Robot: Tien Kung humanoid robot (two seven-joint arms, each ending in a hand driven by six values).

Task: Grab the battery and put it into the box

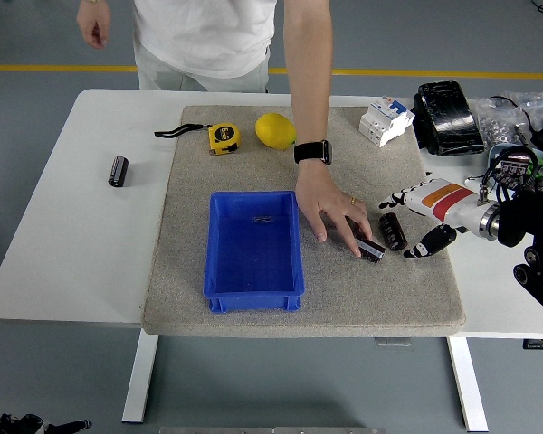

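battery (394, 231) dark cylinder on grey mat (335, 303) right of blue box (253, 294) | right hand (414, 226) released, fingers straddling battery (contact unclear) | person's hand (333, 212) half-covering small dark part (371, 249)

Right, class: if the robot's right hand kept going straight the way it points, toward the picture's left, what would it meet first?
The right hand would first meet the dark battery right at its fingertips, then likely the person's hand over the smaller dark part. Depth is uncertain.
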